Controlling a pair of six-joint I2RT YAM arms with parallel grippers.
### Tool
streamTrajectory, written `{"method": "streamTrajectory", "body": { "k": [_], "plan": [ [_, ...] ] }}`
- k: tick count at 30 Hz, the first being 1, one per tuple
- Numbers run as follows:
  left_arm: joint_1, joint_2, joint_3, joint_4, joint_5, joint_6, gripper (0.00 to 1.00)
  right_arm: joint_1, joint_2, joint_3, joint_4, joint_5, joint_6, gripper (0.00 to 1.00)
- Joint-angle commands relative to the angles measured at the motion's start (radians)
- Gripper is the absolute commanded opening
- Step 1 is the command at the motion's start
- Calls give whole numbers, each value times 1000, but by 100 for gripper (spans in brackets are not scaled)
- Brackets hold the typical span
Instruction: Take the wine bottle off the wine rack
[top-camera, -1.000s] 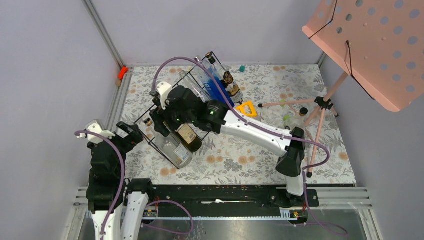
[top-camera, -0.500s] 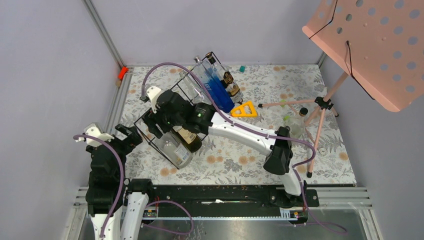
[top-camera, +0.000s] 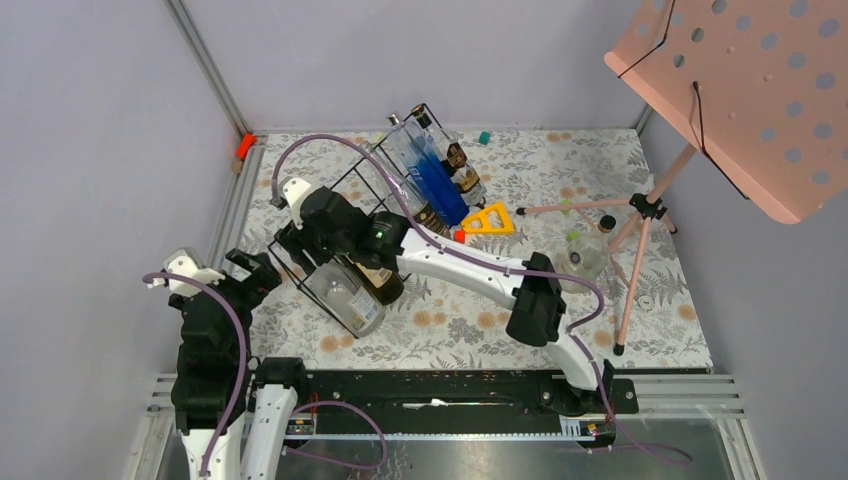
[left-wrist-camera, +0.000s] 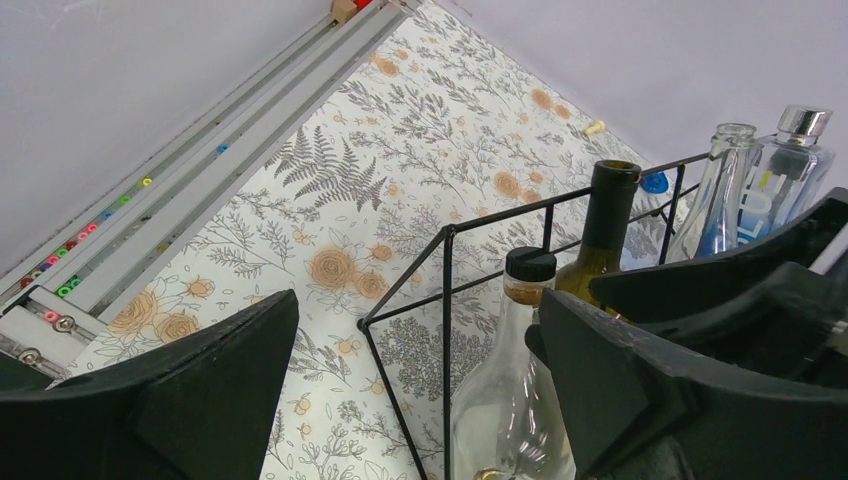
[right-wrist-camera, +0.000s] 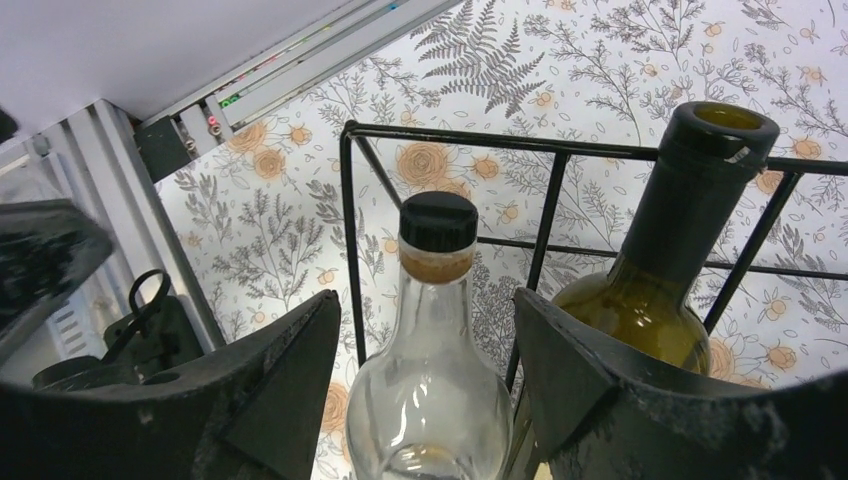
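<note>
The black wire wine rack (top-camera: 362, 165) lies on the floral mat and holds several bottles. At its near-left end lie a dark green wine bottle (top-camera: 378, 275) and a clear bottle (top-camera: 350, 300) with a black cap. My right gripper (top-camera: 300, 240) is open above their necks. In the right wrist view its jaws (right-wrist-camera: 430, 390) straddle the clear bottle (right-wrist-camera: 430, 400) with gaps on both sides. The green bottle (right-wrist-camera: 690, 210) is just outside the right finger, against the rack wire (right-wrist-camera: 348, 230). My left gripper (top-camera: 255, 272) is open and empty beside the rack's near-left corner (left-wrist-camera: 447, 300).
A blue bottle (top-camera: 435, 175) and other clear bottles fill the rack's far end. A yellow triangle (top-camera: 490, 218) lies beside it. A pink perforated music stand (top-camera: 740, 90) on a tripod (top-camera: 640, 210) stands at right, with a small jar (top-camera: 582, 255) near it. A metal rail (top-camera: 235, 200) runs along the left.
My right arm has reached further left along the rack, bringing its gripper from over the bottle bodies to their necks. The left arm has barely moved.
</note>
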Motion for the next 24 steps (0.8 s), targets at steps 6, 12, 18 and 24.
{"method": "streamTrajectory", "body": {
  "k": [6, 12, 18, 24],
  "plan": [
    [-2, -16, 8, 9, -53, -16, 99, 1, 102, 141, 25, 61, -27, 71],
    [-2, -19, 11, 5, -64, -17, 99, -13, 142, 158, 25, 70, -3, 67],
    [-2, -14, 9, 6, -65, -19, 99, -34, 172, 166, 25, 58, 31, 62],
    [-2, -12, 8, 6, -67, -19, 99, -35, 195, 169, 30, 32, 33, 54]
  ]
}}
